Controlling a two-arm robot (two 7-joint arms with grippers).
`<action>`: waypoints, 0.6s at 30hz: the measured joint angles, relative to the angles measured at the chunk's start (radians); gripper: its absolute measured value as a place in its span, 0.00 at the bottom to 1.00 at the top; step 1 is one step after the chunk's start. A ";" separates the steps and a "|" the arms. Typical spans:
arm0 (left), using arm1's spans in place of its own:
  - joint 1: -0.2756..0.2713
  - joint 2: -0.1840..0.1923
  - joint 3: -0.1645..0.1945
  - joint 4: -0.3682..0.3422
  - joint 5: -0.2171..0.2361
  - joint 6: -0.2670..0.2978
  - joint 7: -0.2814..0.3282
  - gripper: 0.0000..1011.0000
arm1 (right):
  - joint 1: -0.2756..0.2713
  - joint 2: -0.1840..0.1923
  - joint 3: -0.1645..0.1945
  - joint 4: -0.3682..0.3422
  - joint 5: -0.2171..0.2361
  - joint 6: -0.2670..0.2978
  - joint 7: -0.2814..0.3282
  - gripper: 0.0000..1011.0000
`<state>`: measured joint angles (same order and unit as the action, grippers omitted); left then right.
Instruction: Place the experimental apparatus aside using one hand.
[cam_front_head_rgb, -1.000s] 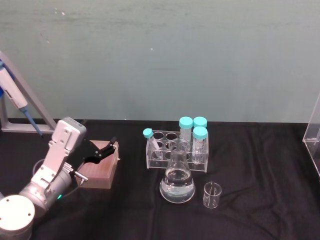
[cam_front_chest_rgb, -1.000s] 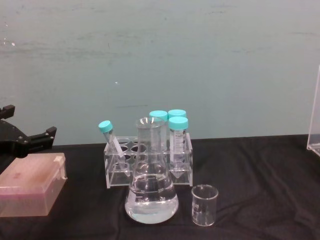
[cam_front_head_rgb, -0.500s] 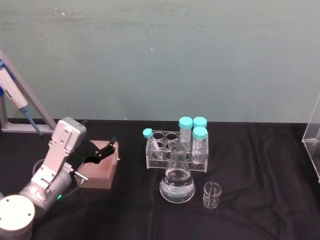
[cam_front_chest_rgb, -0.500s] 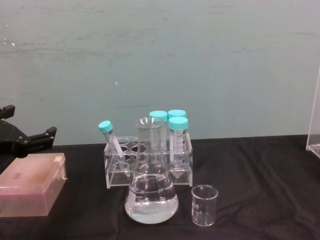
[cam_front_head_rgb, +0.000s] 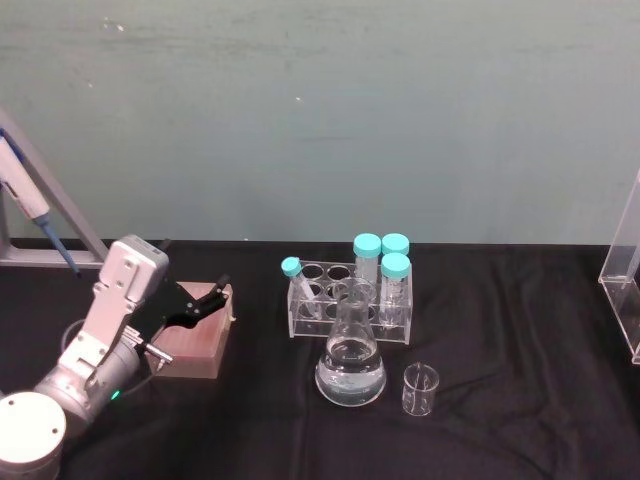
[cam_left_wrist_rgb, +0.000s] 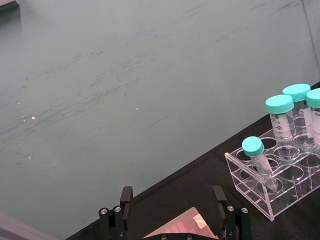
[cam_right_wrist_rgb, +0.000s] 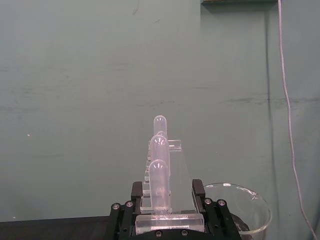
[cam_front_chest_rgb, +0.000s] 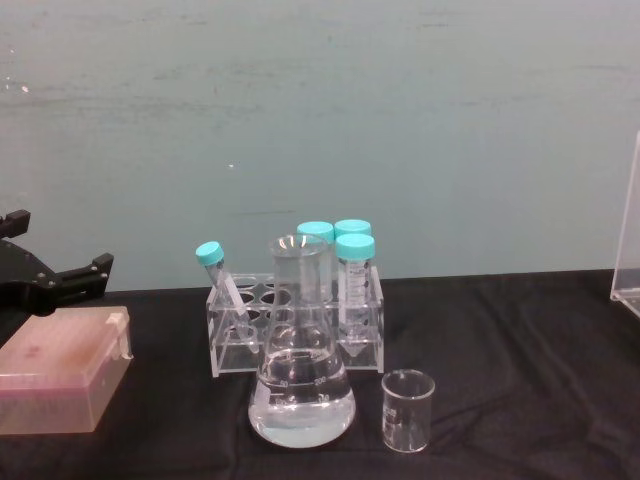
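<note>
A conical flask (cam_front_head_rgb: 350, 372) (cam_front_chest_rgb: 300, 395) with clear liquid stands mid-table, and a small empty glass beaker (cam_front_head_rgb: 420, 390) (cam_front_chest_rgb: 407, 411) is just to its right. At the table's far right edge stands a tall clear acrylic stand (cam_front_head_rgb: 622, 285) (cam_front_chest_rgb: 630, 225). The right wrist view shows that stand (cam_right_wrist_rgb: 161, 172) end-on, holding plastic pipettes, directly ahead of my right gripper (cam_right_wrist_rgb: 168, 191). My left gripper (cam_front_head_rgb: 212, 298) (cam_front_chest_rgb: 75, 277) (cam_left_wrist_rgb: 171, 194) hovers open over a pink box, well left of the flask, holding nothing.
The pink box (cam_front_head_rgb: 195, 345) (cam_front_chest_rgb: 60, 378) lies at the left under my left gripper. Behind the flask is a clear rack (cam_front_head_rgb: 345, 305) (cam_front_chest_rgb: 295, 330) (cam_left_wrist_rgb: 272, 185) of teal-capped tubes. A pipette stand (cam_front_head_rgb: 35, 215) is at the far left, and a glass dish (cam_right_wrist_rgb: 240, 205) sits beside the acrylic stand.
In the head view the whole scene sits slightly further left than before. The left gripper keeps its place over the pink box, and no labware has moved on the table.
</note>
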<state>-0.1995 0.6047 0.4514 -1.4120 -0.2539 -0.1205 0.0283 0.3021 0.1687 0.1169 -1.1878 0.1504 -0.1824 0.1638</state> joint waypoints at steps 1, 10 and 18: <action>0.000 0.000 0.000 0.000 0.000 0.000 0.000 0.99 | 0.000 0.000 0.000 0.000 0.000 0.000 0.000 0.60; 0.000 0.000 0.000 0.000 0.000 0.000 0.000 0.99 | 0.000 0.000 0.000 0.000 0.000 0.000 0.000 0.60; 0.000 0.000 0.000 0.000 0.000 0.000 0.000 0.99 | -0.001 0.000 0.000 0.000 0.000 -0.001 -0.001 0.60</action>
<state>-0.1995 0.6047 0.4514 -1.4120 -0.2539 -0.1206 0.0283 0.3010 0.1687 0.1169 -1.1882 0.1504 -0.1831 0.1632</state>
